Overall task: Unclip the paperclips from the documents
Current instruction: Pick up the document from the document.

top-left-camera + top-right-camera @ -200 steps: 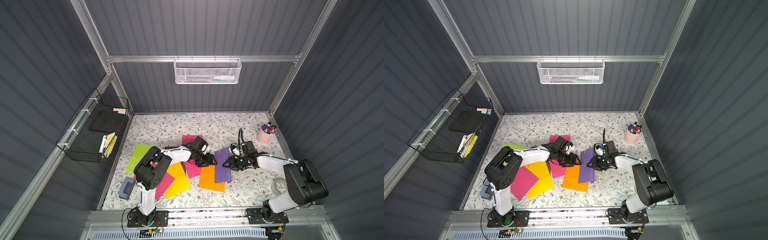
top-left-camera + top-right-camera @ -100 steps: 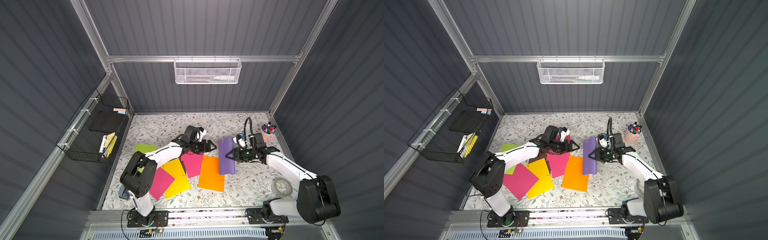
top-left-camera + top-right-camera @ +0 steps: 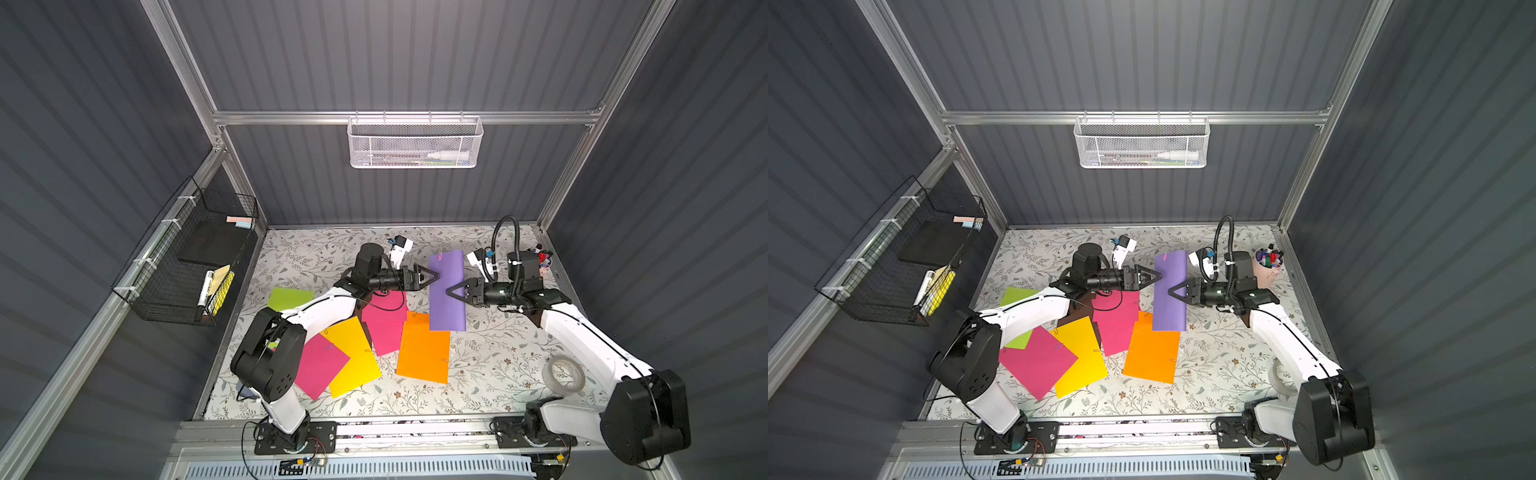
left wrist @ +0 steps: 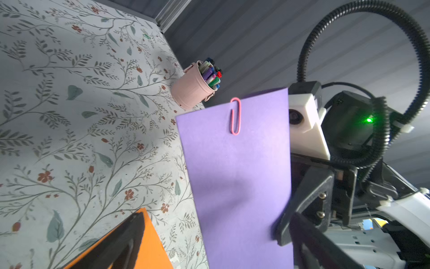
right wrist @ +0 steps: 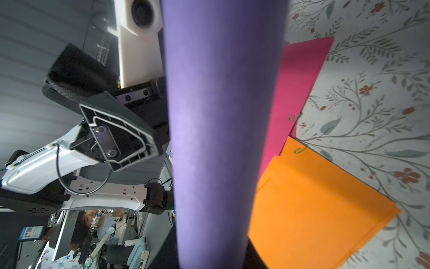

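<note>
My right gripper (image 3: 449, 291) is shut on a purple document (image 3: 446, 291), which it holds up above the table; that sheet fills the middle of the right wrist view (image 5: 221, 139). A pink paperclip (image 4: 235, 116) sits on the sheet's far edge and shows small in a top view (image 3: 439, 255). My left gripper (image 3: 435, 275) is open at the sheet's left edge, with the sheet standing before its spread fingers (image 4: 125, 235). Orange (image 3: 424, 353), magenta (image 3: 384, 324), yellow (image 3: 353, 357) and lime green (image 3: 289, 297) documents lie flat. Green paperclips sit on the magenta (image 5: 294, 117) and orange (image 5: 300, 150) sheets.
A pink cup of markers (image 3: 542, 259) stands at the back right. A tape roll (image 3: 563, 374) lies near the right arm's base. A black wire basket (image 3: 187, 262) hangs on the left wall and a white mesh basket (image 3: 415, 143) on the back wall.
Both arms have risen from the table. The right gripper has lifted the purple sheet toward the back. The left gripper has opened wide and now faces the sheet's left edge.
</note>
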